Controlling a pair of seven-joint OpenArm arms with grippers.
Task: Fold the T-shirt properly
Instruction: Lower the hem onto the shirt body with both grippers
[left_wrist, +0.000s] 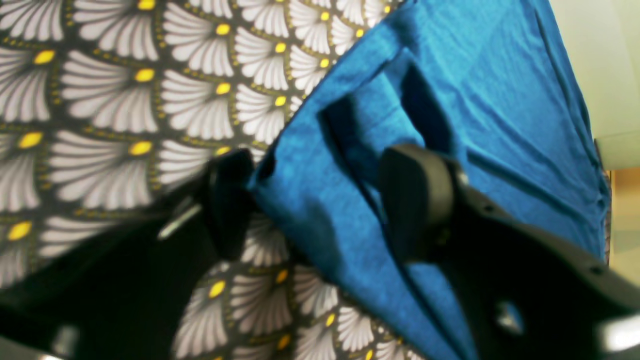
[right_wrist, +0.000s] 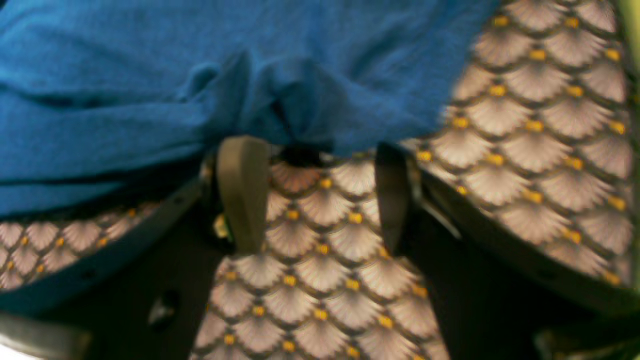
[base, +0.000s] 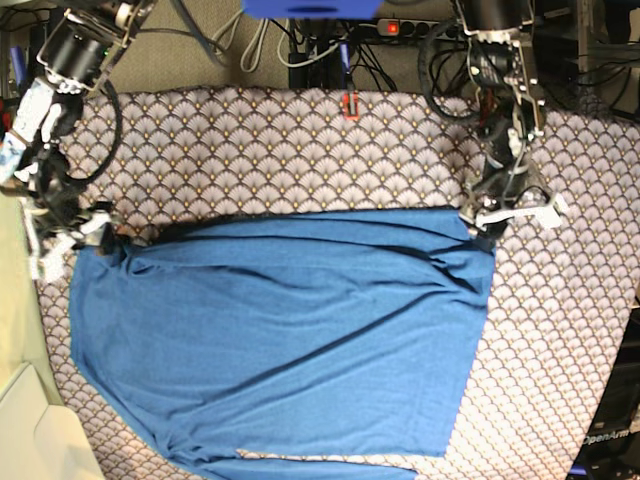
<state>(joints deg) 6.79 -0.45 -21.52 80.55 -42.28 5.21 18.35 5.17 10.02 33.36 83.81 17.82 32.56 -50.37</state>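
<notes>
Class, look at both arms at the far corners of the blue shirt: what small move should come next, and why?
Probably close both tools. The left tool has a fold of the T-shirt between its open jaws, and the right tool stands open at the bunched far corner, above the patterned cloth. Neither grips the shirt yet.

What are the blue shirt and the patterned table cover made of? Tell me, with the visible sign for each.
T-shirt: looks like soft matte knit fabric, likely cotton jersey; it drapes in loose creases and bunches at its corners.
Table cloth: seems a printed woven cloth, flat and smooth, with grey-white scallop fans and yellow dots; fibre cannot be told.
</notes>
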